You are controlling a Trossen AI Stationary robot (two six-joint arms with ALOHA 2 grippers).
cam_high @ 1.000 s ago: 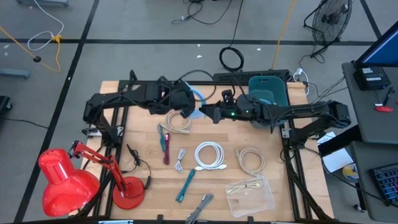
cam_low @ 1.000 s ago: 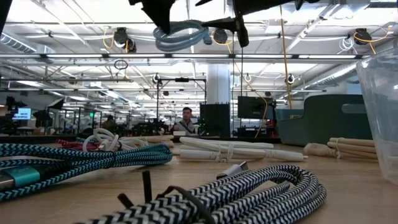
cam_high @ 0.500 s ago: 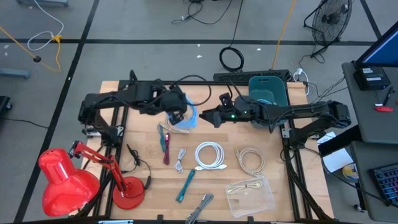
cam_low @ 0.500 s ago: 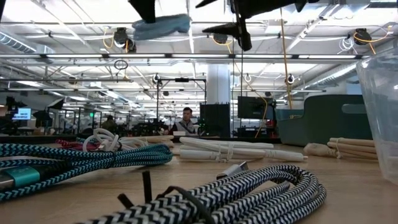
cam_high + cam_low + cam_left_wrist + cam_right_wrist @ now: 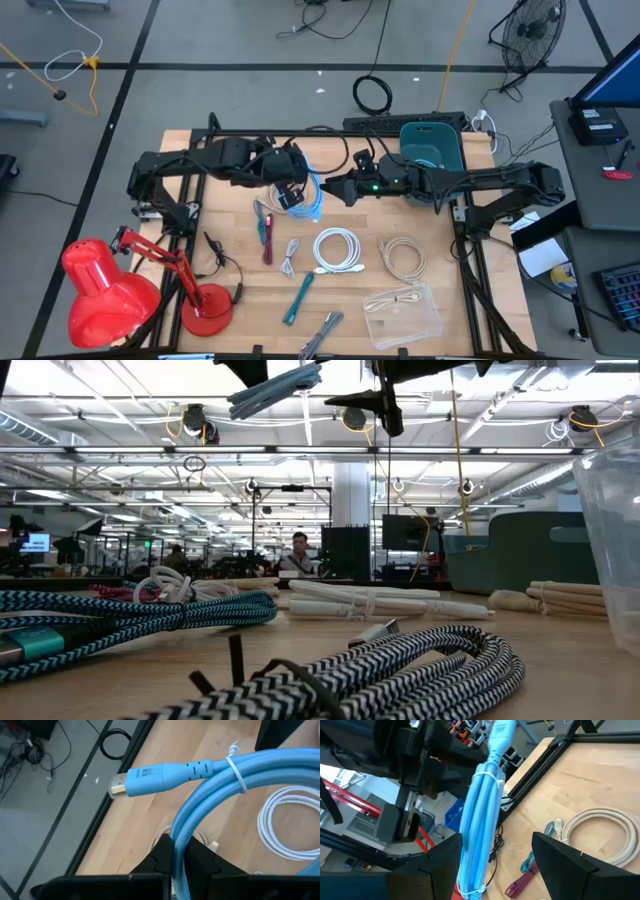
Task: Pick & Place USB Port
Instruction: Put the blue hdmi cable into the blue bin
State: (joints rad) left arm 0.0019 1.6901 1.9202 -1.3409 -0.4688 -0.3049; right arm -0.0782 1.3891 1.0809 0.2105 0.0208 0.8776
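Note:
A light blue USB cable (image 5: 309, 195), zip-tied into a coil, hangs in the air over the table's far middle. Its plug (image 5: 150, 772) sticks out of the coil. My left gripper (image 5: 292, 189) is shut on it. In the low view the coil (image 5: 275, 390) shows tilted near the top edge. My right gripper (image 5: 336, 188) stands open just right of the coil, pointing level toward it. In the right wrist view the coil (image 5: 480, 815) stands upright before the open fingers, close to one finger (image 5: 442, 865); I cannot tell whether they touch. My left gripper pinches the bundled strands of the coil (image 5: 178, 851) between its two fingers, on the arc away from the plug. The fingers slant down from the table's left side and lie across the strands. The coil is lifted clear of the table, on edge and tilted.
On the table lie a white coil (image 5: 338, 250), a beige coil (image 5: 403, 258), another pale coil (image 5: 283, 200) under the left gripper, pink (image 5: 265, 230), teal (image 5: 298, 298) and black-white (image 5: 320, 335) cables and a clear container (image 5: 405, 312). A teal bin (image 5: 432, 148) stands far right, a red lamp (image 5: 110, 290) near left.
My left gripper has rolled and tipped and has drifted a little toward the table's near edge. The blue coil has gone with it, turning from a flat, level ring to a tilted, edge-on one that stands farther from my right gripper.

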